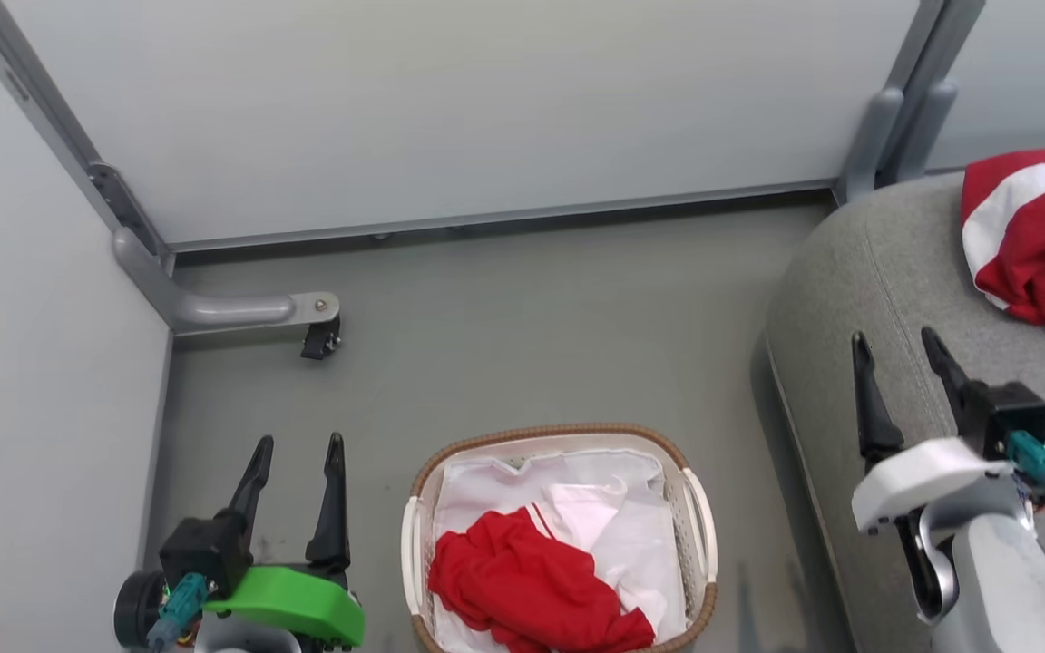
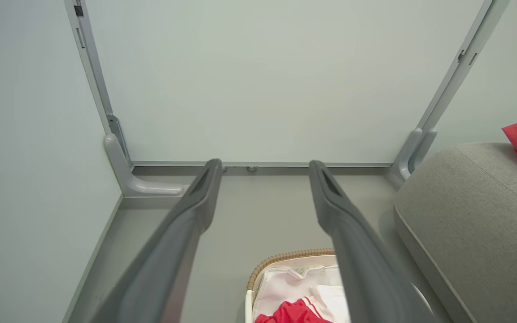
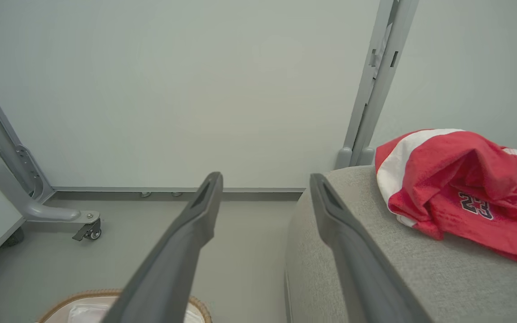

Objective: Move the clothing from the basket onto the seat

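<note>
1. Nearest on the left, the left gripper hangs above the grey floor just left of the basket, its two dark fingers spread wide with nothing between them.
2. At the near centre stands the basket on the floor, upright, brown woven rim on top. Inside, a crumpled red garment with white stripes lies on the white liner, towards the basket's near-left side.
3. On the near right, the right gripper is held over the left edge of the grey sofa, also fully spread and empty, touching neither cloth nor cushion as far as can be seen.
4. Farther right, on the sofa's seat, lies the second garment: red with a broad white band and the number 23, bunched in a heap, well apart from the right gripper.
5. On the far left, a grey frame foot ending in a small black caster rests on the floor.
6. Farthest back, pale partition panels close off the scene.
</note>
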Tool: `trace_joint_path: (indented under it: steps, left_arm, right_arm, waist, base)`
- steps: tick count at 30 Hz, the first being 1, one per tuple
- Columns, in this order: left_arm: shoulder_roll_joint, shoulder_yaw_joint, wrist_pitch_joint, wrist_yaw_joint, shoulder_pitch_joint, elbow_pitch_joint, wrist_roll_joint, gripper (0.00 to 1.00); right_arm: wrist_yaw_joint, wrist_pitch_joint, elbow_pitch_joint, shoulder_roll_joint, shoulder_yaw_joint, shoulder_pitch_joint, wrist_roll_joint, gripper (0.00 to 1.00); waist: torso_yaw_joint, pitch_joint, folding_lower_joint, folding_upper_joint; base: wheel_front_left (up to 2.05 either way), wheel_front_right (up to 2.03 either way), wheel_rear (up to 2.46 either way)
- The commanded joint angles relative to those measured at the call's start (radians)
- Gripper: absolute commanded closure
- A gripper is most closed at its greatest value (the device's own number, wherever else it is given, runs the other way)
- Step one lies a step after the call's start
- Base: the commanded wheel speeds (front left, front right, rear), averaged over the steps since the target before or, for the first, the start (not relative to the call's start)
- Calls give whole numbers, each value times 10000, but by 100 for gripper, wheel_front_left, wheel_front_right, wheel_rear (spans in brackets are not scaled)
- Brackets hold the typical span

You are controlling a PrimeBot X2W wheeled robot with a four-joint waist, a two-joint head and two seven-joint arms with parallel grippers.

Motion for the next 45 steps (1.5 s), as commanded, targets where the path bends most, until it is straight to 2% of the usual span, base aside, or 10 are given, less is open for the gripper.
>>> trace_joint_path:
  steps: [1,18,45]
  left_arm:
    - [4,60,-9,-39,201,11,37,0]
    - [-42,145,-9,-122,829,234,-191,0]
    - [-41,-99,-9,-157,571,330,-25,0]
  right_arm:
    - [-14,-49,-20,-42,51,289,188,0]
    - [-14,-49,-119,-43,914,1670,1290,0]
    - [-14,-49,-270,-42,856,1655,1342,0]
  waist:
    - [254,-298,1,0]
    - [347,-673,1,0]
    - [349,-461,1,0]
  base:
    - [0,0,0]
    - [0,0,0]
    - [0,0,0]
